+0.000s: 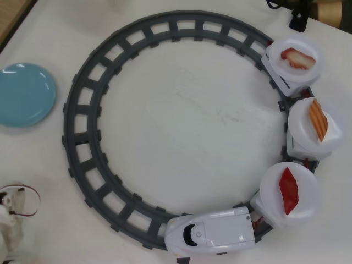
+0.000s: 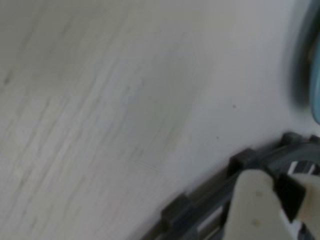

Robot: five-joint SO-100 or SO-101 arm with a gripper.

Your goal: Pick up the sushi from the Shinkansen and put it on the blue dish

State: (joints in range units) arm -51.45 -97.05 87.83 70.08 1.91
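I am viewing the gripper (image 2: 280, 200) lying over the grey track (image 2: 200, 212); its opening is indeterminable. The blue dish (image 2: 315, 75) is sitting just beyond it, the sushi (image 1: 288, 190) far off.

Nothing readable shows in either view — no words, labels, brand marks, numbers or signs. In the overhead view the Shinkansen (image 1: 212, 231) at the near edge is plain white with only a black windshield, its body bare of lettering, and the blue dish (image 1: 25, 93) at the left carries no print. The wrist view is blurred — no writing can be made out on the table (image 2: 110, 100) there.
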